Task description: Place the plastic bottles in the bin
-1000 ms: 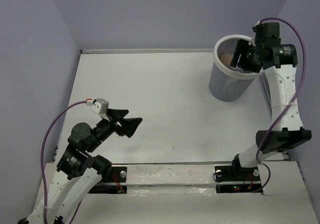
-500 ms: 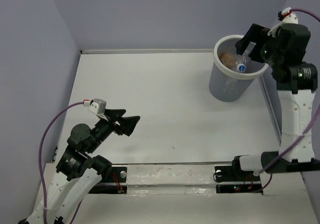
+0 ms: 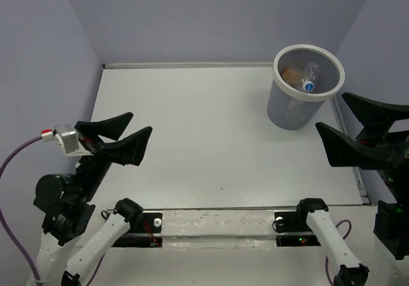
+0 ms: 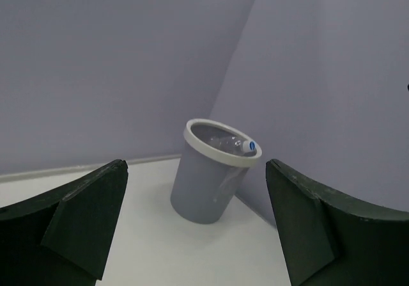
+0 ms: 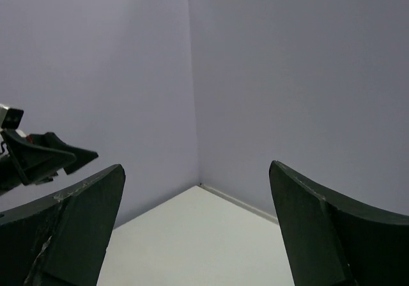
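The bin point(image 3: 300, 110), a grey bucket with a white rim, stands at the far right of the table. Inside it lie plastic bottles: a clear one with a blue-and-white cap point(image 3: 308, 85) and an orange one point(image 3: 291, 75). The left wrist view shows the bin point(image 4: 208, 193) from afar with the capped bottle point(image 4: 246, 146) at its rim. My left gripper point(image 3: 132, 131) is raised at the near left, open and empty. At the right edge, nearer than the bin, my right gripper point(image 3: 331, 116) is lifted high, open with nothing between its fingers.
Lilac walls close the table point(image 3: 192, 126) on the left, back and right. The right wrist view looks across at the far corner and catches the left arm's camera mount point(image 5: 25, 155). A white rail with the arm bases point(image 3: 217, 225) runs along the near edge.
My right gripper opened over the bin and dropped a clear bottle into it, then pulled back and up toward the near right. The left arm rose and drew back to the left.
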Tool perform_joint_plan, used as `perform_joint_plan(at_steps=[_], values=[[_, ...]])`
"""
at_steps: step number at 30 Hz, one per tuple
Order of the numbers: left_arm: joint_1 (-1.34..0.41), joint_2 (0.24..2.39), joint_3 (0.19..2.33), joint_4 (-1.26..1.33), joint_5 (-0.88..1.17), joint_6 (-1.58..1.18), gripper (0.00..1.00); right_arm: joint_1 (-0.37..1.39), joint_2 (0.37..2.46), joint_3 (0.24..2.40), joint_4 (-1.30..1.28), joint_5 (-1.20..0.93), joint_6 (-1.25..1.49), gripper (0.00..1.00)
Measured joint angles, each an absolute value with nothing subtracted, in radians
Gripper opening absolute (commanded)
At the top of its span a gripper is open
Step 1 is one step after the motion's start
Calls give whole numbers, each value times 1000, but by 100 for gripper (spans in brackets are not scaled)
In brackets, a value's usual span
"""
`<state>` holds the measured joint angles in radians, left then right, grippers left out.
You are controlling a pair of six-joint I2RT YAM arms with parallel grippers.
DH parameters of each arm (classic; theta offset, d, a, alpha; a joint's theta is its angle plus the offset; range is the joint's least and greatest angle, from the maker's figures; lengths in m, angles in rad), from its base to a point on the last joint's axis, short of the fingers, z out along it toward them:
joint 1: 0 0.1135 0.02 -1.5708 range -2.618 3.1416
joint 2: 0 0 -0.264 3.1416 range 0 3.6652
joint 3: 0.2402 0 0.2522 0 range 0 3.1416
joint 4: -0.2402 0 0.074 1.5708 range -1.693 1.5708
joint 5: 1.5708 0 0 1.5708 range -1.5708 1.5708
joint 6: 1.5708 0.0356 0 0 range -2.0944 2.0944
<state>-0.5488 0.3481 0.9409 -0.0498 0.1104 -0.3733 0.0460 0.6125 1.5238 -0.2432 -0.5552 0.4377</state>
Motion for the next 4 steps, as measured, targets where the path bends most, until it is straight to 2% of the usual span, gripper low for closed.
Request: perform_joint_plan(at_steps=[4], values=[[-549, 348, 996, -4, 69, -351, 99, 46, 488, 1438, -199, -533, 394, 100]])
